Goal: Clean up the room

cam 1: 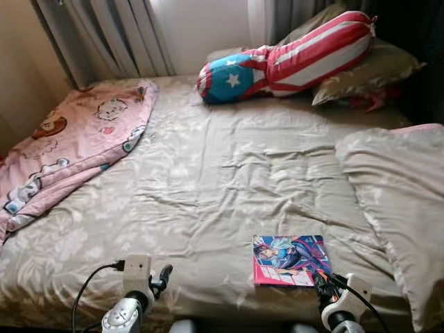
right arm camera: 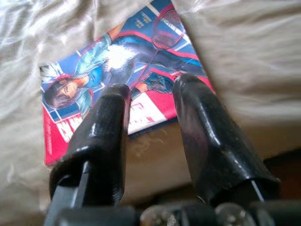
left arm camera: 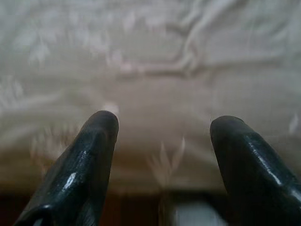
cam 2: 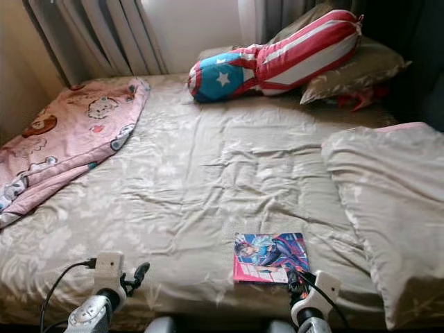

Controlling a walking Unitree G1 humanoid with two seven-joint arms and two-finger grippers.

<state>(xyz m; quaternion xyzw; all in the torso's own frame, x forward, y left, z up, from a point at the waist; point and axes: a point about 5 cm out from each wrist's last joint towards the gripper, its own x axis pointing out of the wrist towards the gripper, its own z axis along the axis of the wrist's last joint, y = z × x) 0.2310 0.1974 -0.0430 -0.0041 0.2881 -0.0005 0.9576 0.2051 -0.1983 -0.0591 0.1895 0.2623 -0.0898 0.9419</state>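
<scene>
Right gripper (right arm camera: 151, 94), lower right of the head view: fingers parted a little, holding nothing, tips just at the near edge of the comic book (cam 1: 291, 259). Book lies flat on the bed sheet (cam 1: 208, 173), lower centre-right. Left gripper (left arm camera: 162, 129), lower left: fingers wide apart, empty, over bare sheet at the bed's near edge. Pink blanket (cam 1: 69, 146) at upper left; star-and-stripe cushion (cam 1: 291, 59) at top; pillow (cam 1: 399, 201) at right.
</scene>
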